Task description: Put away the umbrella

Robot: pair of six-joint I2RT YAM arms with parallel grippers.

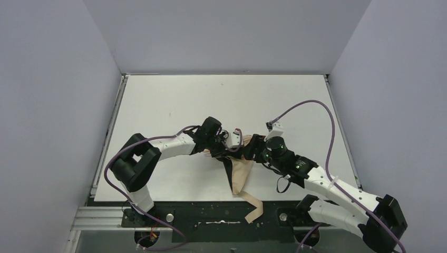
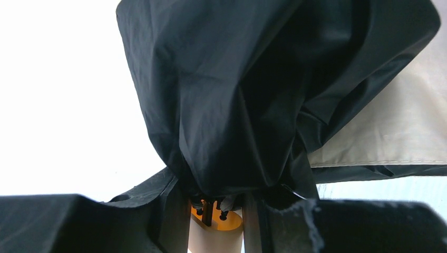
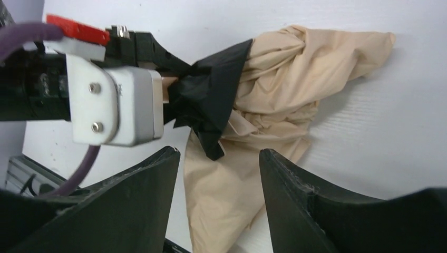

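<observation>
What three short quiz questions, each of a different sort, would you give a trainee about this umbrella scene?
1. True or false: the umbrella stands fully open on the table.
2. Which pincer is shut on the umbrella? A: the left pincer; B: the right pincer; C: neither.
3. Fill in: the right pincer's jaws are ____, with the umbrella seen between them in the right wrist view.

Key: 1 false, it lies collapsed and crumpled; 2 A; 3 open.
</observation>
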